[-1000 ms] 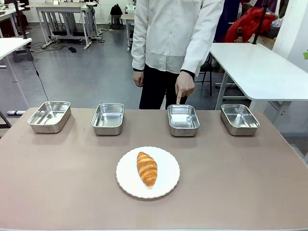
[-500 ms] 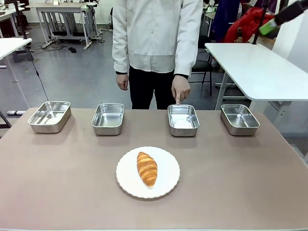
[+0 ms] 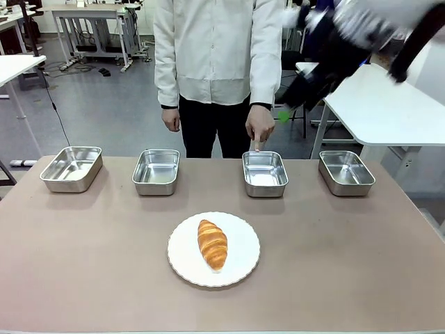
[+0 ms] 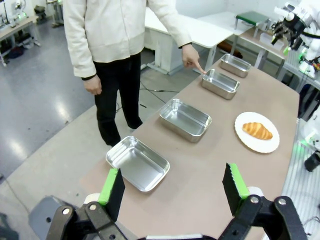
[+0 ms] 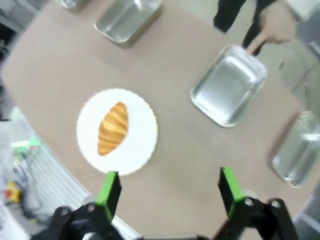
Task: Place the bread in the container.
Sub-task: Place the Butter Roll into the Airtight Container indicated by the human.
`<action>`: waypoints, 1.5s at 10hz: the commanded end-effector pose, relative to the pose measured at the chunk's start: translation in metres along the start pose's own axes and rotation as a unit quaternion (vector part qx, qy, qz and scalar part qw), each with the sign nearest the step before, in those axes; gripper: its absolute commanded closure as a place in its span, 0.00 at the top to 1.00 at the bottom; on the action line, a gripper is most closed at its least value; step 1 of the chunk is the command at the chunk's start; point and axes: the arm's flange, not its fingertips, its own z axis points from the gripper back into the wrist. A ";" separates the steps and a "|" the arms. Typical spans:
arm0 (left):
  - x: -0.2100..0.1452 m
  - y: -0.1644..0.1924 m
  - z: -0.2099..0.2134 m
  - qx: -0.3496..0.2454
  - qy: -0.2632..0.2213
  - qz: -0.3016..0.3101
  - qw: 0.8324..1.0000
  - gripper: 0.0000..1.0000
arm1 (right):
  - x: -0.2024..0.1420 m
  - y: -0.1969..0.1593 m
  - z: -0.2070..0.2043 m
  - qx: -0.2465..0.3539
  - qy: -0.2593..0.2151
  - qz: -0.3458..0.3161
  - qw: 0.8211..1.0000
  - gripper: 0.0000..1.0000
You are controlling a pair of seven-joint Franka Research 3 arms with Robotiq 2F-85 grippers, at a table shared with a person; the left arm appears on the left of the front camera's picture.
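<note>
Bright, even overhead light; pale glare patches lie on the glossy grey floor [image 4: 45, 115]. A faint soft shadow rims the round white scalloped plate [image 3: 243, 261]. The white right robot arm [image 3: 368, 17] is motion-smeared in the front view. The right wrist view is blurred throughout; the left wrist view is sharp but bowed at its edges.

Golden bread [image 3: 213, 244] on plate [image 3: 240, 264]; steel container [image 3: 265, 173] empty.
</note>
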 end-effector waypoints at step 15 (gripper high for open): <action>0.001 -0.002 0.002 -0.004 -0.008 -0.009 1.000 1.00 | 0.015 0.118 -0.179 -0.085 0.080 -0.199 0.973 1.00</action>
